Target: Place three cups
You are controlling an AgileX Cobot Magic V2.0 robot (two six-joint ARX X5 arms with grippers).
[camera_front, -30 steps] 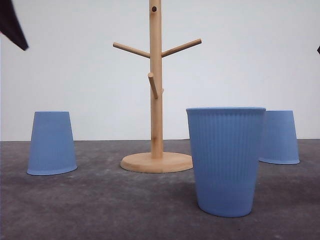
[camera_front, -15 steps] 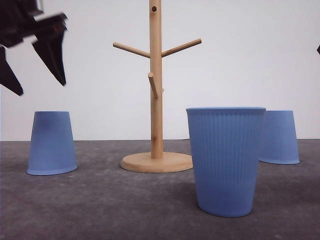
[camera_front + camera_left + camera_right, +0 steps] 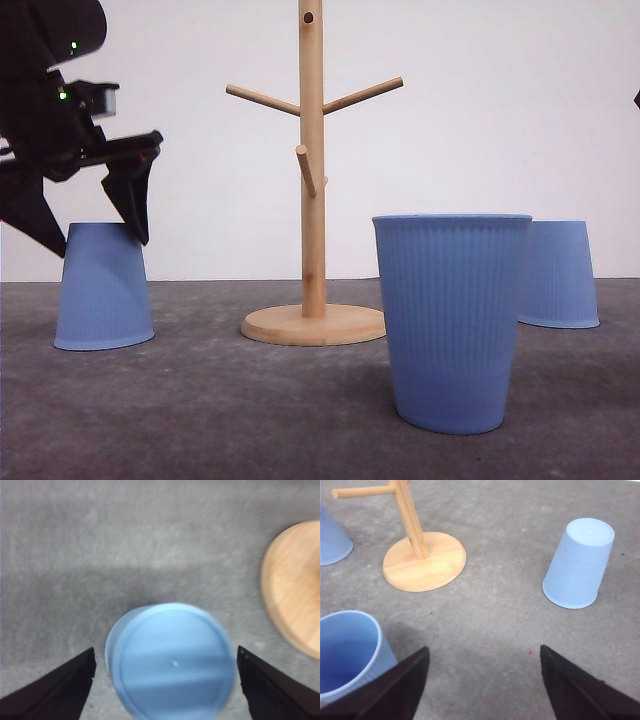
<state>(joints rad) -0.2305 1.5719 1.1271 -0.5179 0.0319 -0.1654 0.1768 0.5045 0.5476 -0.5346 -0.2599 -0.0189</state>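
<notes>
Three light-blue ribbed cups stand on the grey table. The left cup (image 3: pixel 104 290) is upside down, and my left gripper (image 3: pixel 98 243) hangs open just over its base with a finger to each side. From the left wrist, that cup's flat base (image 3: pixel 172 665) lies between the open fingers of the left gripper (image 3: pixel 165 652), untouched. The near cup (image 3: pixel 452 320) stands upright right of centre. The right cup (image 3: pixel 558 275) is upside down farther back. My right gripper (image 3: pixel 484 649) is open above bare table, between the upright cup (image 3: pixel 347 650) and the inverted cup (image 3: pixel 580 562).
A wooden mug tree (image 3: pixel 313 200) with three pegs stands on a round base (image 3: pixel 313 325) between the left and near cups. Its base (image 3: pixel 295 610) lies close beside the left cup. A white wall backs the table.
My left gripper has come down from the upper left corner and now straddles the top of the left upside-down cup. The cups and the mug tree have not moved.
</notes>
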